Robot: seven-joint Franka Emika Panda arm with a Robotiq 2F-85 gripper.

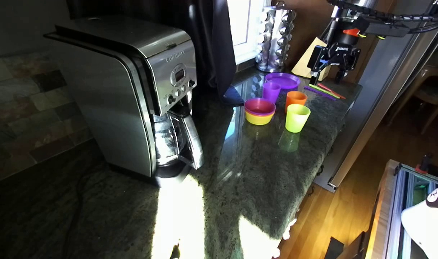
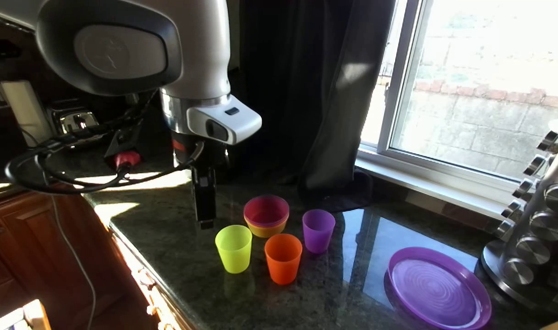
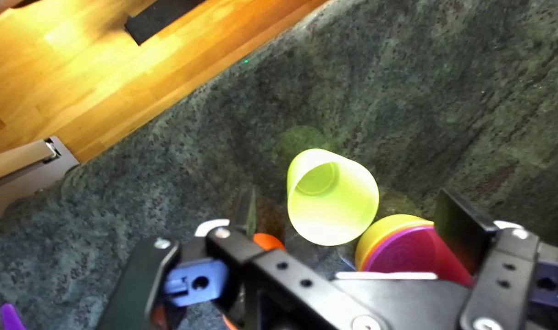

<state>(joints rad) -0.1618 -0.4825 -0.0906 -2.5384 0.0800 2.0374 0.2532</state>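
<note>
Wrist view: lime cup (image 3: 332, 197) framed by a wide-spread, unladen gripper (image 3: 352, 214)

From my remote station, left to right: a purple utensil (image 3: 12, 316) pokes in at the left edge, lying on the dark stone counter (image 3: 168, 174). Next comes an orange cup (image 3: 268, 241), mostly hidden behind the gripper. Right of it stands the lime cup, upright on the counter; just beside that, farther right, sits a stack of bowls (image 3: 402, 250), partly covered by the gripper. In an exterior view a purple cup (image 2: 318, 231) shows to the right of the bowls.

I judge the lime cup to be light, thin plastic: fairly stiff with some give, unlikely to break. Its smooth, tapering sides may be slippery, and it could tip easily. The best hold, to my mind, is across opposite outer walls a little below the rim, with a modest squeeze.

My gripper's fingers (image 3: 464, 229) stand farther apart in the wrist view than the cup's mouth. It grasps nothing, and I see no contact; in both exterior views it hangs above the counter.
</note>
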